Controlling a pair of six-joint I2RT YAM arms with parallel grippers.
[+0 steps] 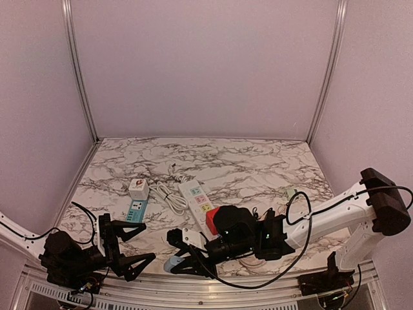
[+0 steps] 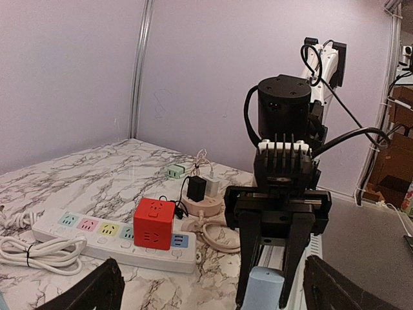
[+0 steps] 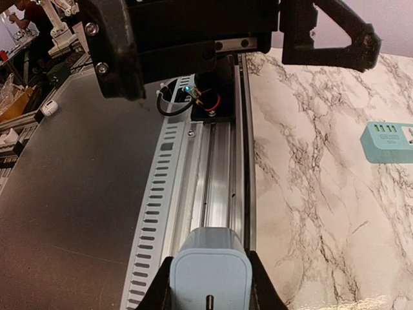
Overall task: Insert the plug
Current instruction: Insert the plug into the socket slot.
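My right gripper (image 1: 182, 257) is shut on a light blue plug adapter (image 1: 173, 263) and holds it low over the table's near edge. In the right wrist view the plug (image 3: 210, 268) sits between the two fingers, one prong showing. In the left wrist view it (image 2: 263, 292) hangs between the right gripper's black fingers (image 2: 247, 258). A white power strip (image 1: 197, 196) with coloured sockets carries a red cube socket (image 1: 211, 220). My left gripper (image 1: 138, 245) is open and empty, left of the plug and facing it.
A teal socket strip (image 1: 137, 208) with a white adapter (image 1: 137, 188) lies left of the white strip, beside a coiled white cable (image 1: 169, 194). A round pink socket (image 2: 208, 205) holds black and white chargers. The metal rail (image 3: 216, 161) runs along the table's near edge.
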